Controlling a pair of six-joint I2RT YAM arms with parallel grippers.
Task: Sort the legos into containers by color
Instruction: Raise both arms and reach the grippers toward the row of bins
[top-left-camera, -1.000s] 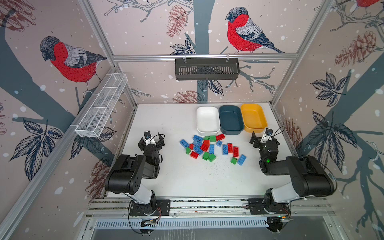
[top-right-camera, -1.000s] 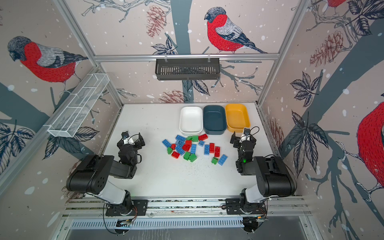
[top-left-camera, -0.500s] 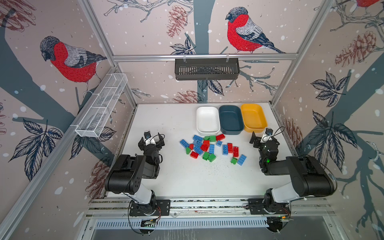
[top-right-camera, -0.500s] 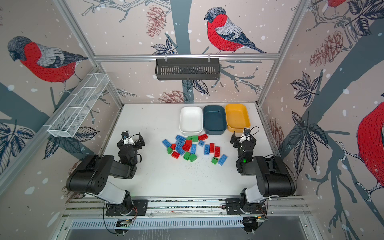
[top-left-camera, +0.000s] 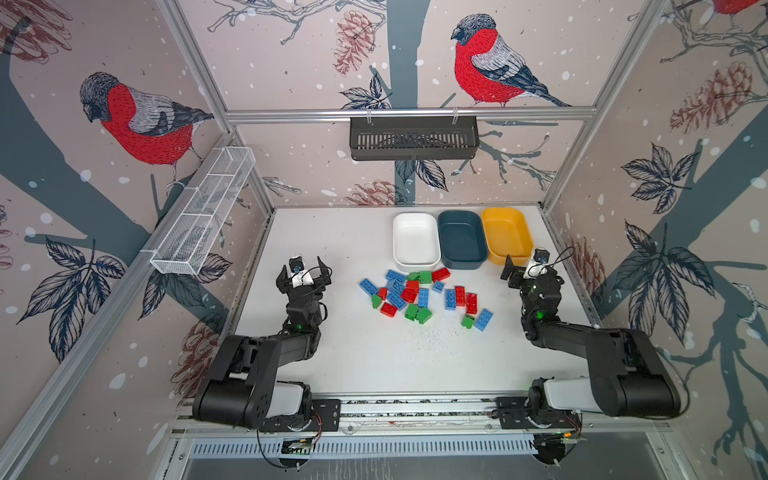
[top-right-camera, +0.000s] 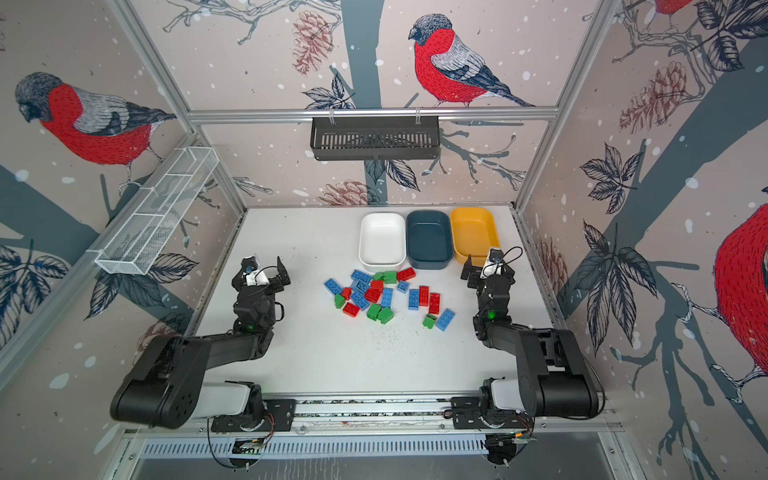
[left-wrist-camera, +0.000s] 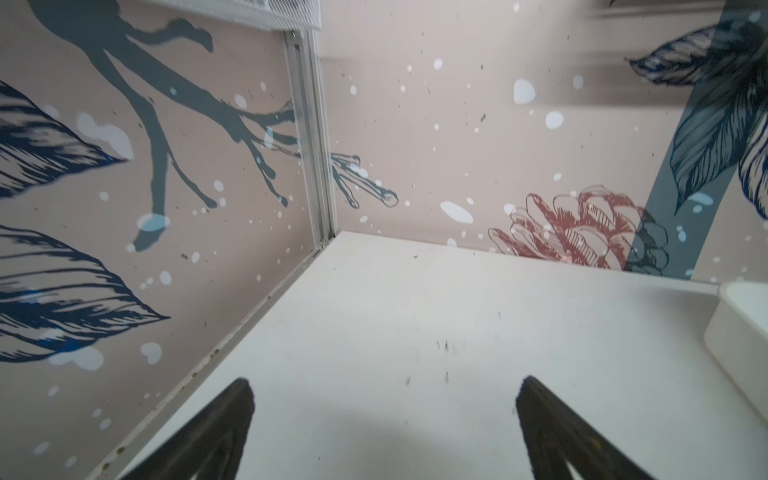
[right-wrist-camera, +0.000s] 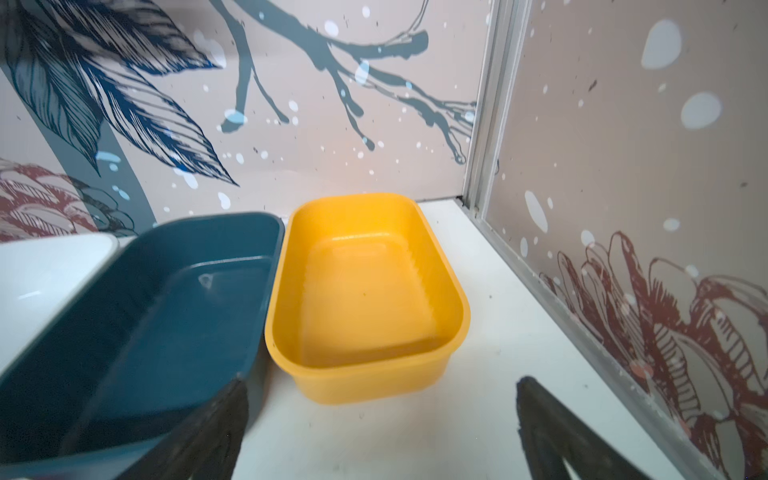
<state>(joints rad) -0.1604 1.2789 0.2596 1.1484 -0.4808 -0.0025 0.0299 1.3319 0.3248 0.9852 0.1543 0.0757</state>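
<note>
The left end effector (top-left-camera: 303, 266) and right end effector (top-left-camera: 528, 266) hover with jaws spread wide, gripping nothing, over the white desk (top-left-camera: 395, 353) on either side of the red, blue and green legos (top-left-camera: 409, 295) heaped mid-desk, while behind them the white tub (top-left-camera: 416, 264), teal tub (top-left-camera: 462, 241) and yellow tub (top-left-camera: 507, 235) stand empty in a row.

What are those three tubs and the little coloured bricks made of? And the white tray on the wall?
The white tub, teal tub and yellow tub look like moulded plastic: smooth, round-cornered, with soft highlights inside. The legos seem hard glossy plastic, studded, evenly coloured. The white tray is probably painted wire mesh: an open, see-through grid.
</note>
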